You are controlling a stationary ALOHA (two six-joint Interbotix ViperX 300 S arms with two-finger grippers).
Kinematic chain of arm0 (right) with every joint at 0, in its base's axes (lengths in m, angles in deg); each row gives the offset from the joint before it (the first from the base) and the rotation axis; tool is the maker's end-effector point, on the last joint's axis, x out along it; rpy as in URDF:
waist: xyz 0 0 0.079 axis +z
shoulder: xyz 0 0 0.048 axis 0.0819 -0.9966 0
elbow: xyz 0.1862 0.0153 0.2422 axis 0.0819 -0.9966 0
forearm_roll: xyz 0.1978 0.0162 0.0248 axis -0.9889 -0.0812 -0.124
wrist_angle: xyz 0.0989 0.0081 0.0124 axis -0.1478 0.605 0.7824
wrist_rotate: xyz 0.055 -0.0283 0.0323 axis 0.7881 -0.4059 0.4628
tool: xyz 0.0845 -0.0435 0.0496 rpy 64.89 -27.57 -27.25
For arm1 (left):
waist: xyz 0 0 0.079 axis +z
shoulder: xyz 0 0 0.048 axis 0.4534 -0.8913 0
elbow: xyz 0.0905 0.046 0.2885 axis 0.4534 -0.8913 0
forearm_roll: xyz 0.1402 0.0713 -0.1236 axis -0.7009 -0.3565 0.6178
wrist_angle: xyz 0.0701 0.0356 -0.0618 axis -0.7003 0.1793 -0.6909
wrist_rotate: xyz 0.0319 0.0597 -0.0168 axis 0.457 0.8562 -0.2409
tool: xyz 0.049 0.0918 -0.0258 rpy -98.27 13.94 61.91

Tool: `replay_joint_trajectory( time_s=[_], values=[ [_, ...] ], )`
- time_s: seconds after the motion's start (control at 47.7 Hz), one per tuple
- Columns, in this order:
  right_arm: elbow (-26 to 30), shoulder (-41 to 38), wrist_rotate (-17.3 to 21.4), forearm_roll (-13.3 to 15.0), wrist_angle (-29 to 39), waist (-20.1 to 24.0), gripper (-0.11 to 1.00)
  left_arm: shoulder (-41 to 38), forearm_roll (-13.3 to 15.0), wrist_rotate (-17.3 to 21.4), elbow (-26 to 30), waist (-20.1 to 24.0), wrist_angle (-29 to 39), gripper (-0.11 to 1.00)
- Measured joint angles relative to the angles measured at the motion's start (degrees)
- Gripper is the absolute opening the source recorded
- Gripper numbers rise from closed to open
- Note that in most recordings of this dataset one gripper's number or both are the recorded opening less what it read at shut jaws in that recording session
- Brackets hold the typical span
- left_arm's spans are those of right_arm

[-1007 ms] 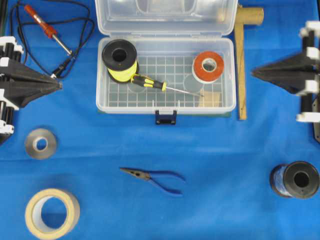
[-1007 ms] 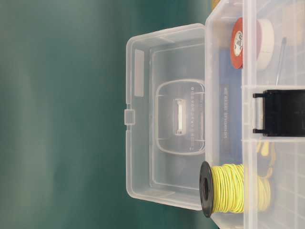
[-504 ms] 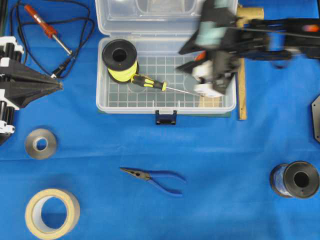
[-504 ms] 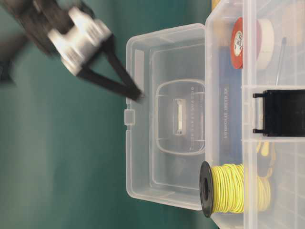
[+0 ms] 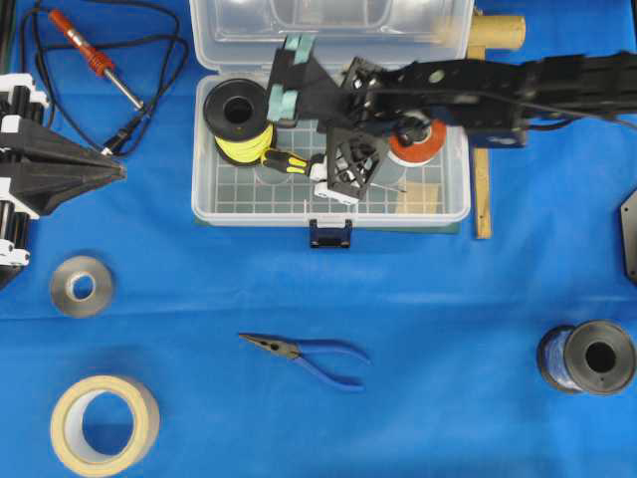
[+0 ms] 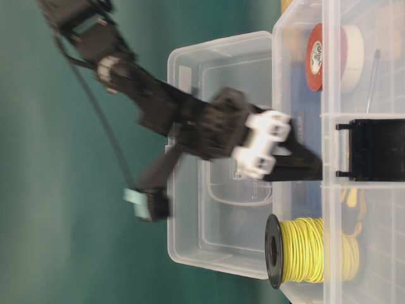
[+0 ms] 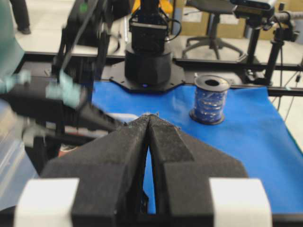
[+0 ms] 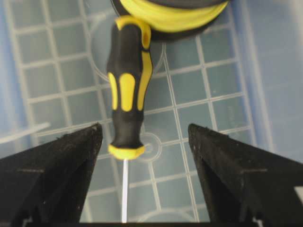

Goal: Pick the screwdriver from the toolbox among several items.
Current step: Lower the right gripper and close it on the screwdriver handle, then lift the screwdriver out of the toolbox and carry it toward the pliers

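The screwdriver (image 5: 287, 160), with a yellow-and-black handle (image 8: 127, 97), lies on the grid floor of the clear toolbox (image 5: 328, 217). Its butt rests against the yellow wire spool (image 5: 237, 115). My right gripper (image 8: 144, 130) is low inside the box and open. Its two fingers stand on either side of the handle's collar and thin shaft and do not touch them. The overhead view shows the right gripper (image 5: 317, 171) covering the shaft and part of the orange-red tape roll (image 5: 410, 149). The wooden block (image 5: 418, 199) lies in the front right corner. My left gripper (image 5: 114, 171) is shut at the left edge.
A red soldering iron (image 5: 90, 55) with its cord lies at the back left. Blue pliers (image 5: 309, 356), a grey tape roll (image 5: 82, 287) and a masking tape roll (image 5: 105, 423) lie in front. A blue wire spool (image 5: 592, 358) stands front right. A wooden mallet (image 5: 483, 129) lies beside the box.
My right arm swung in from the right edge, opened its jaws and came down into the toolbox around the screwdriver. The left arm has not moved.
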Motion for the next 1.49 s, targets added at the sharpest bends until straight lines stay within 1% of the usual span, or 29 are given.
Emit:
replay_joint_trajectory(
  time_s=[0.231, 0.315, 0.357, 0.483, 0.504, 0.629, 0.734, 0.902, 1.07, 1.154, 1.28, 1.343, 1.364, 1.49],
  values=[
    [0.1, -3.1, 0.1, -0.1, -1.8, 0.0, 0.73, 0.0, 0.1, -0.2, -0.4, 0.0, 0.0, 0.0],
    [0.1, -3.9, 0.0, 0.0, -2.4, 0.0, 0.7, 0.0, 0.1, -0.4, -0.4, 0.0, 0.2, 0.0],
    [0.1, -4.1, -0.3, -0.1, -2.7, 0.1, 0.63, 0.0, 0.1, -0.5, -0.5, 0.0, 0.4, 0.0],
    [0.4, -4.1, -1.5, 0.0, -3.2, 0.4, 0.27, 0.1, 0.1, -0.4, -0.5, 0.0, 0.8, 0.0],
    [0.3, -4.1, -1.5, 0.0, -3.1, 0.5, 0.24, 0.2, 0.1, -0.4, -0.5, 0.0, 0.9, 0.0],
    [0.4, -4.0, -1.1, 0.0, -2.0, 0.6, 0.25, 0.3, 0.2, -0.5, -0.5, 0.0, 1.0, 0.0],
    [0.4, -2.2, -0.4, 0.0, 0.1, 0.7, 0.25, 0.3, 0.2, -0.4, -0.5, 0.0, 1.0, 0.0],
    [0.4, 5.6, 0.7, -0.1, 4.4, 1.9, 0.25, 0.3, 0.1, -0.4, -0.5, 0.0, 1.0, 0.0],
    [0.4, 13.8, 3.3, 0.0, 9.6, 4.0, 0.25, 0.3, 0.1, -0.4, -0.5, 0.0, 1.0, 0.0],
    [0.4, 17.1, 5.2, 0.0, 11.4, 6.9, 0.25, 0.3, 0.1, -0.4, -0.5, 0.0, 1.0, 0.0],
    [0.4, 19.4, 8.3, 0.0, 12.5, 13.2, 0.25, 0.3, 0.2, -0.4, -0.5, 0.0, 1.0, 0.0],
    [0.3, 19.3, 11.2, 0.2, 12.4, 16.2, 0.25, 0.3, 0.2, -0.5, -0.5, 0.0, 1.0, 0.0],
    [0.4, 19.0, 12.8, 0.5, 12.2, 17.5, 0.25, 0.3, 0.2, -0.4, -0.5, 0.0, 1.0, 0.0],
    [0.3, 15.5, 19.7, 2.7, 9.8, 22.6, 0.25, 0.3, 0.2, -0.4, -0.5, 0.0, 1.0, 0.0]
  ],
)
